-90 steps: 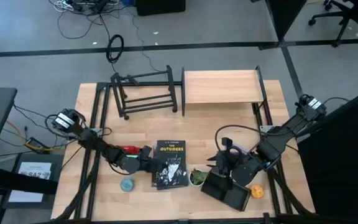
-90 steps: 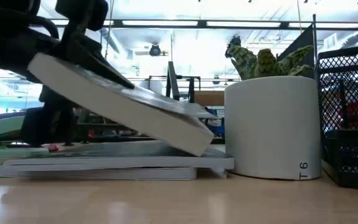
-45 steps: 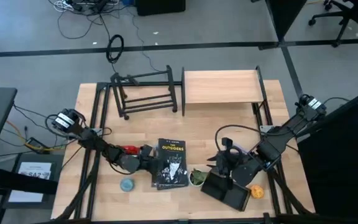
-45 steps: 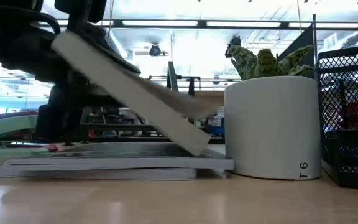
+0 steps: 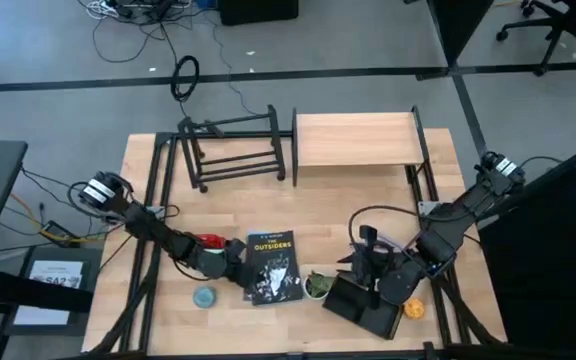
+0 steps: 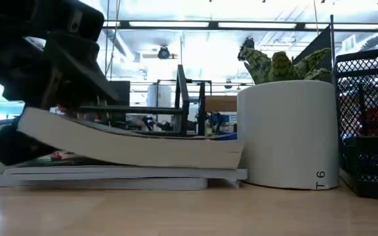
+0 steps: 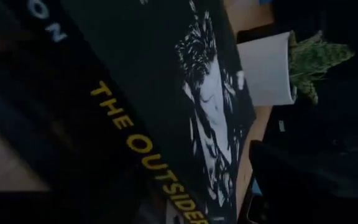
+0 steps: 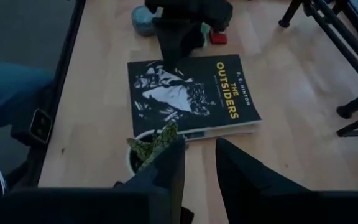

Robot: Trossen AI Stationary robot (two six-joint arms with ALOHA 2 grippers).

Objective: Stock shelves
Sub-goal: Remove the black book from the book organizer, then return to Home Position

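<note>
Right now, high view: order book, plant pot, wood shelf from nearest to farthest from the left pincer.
1. Book: at the left pincer, its near edge lifted.
2. Plant pot: just past the book, toward the right arm.
3. Wood shelf: far table edge, right of the black rack.

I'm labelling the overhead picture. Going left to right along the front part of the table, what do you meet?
Small round blue-green container → left gripper → black paperback book titled The Outsiders → small white pot with a green plant → right gripper → small orange object.
</note>
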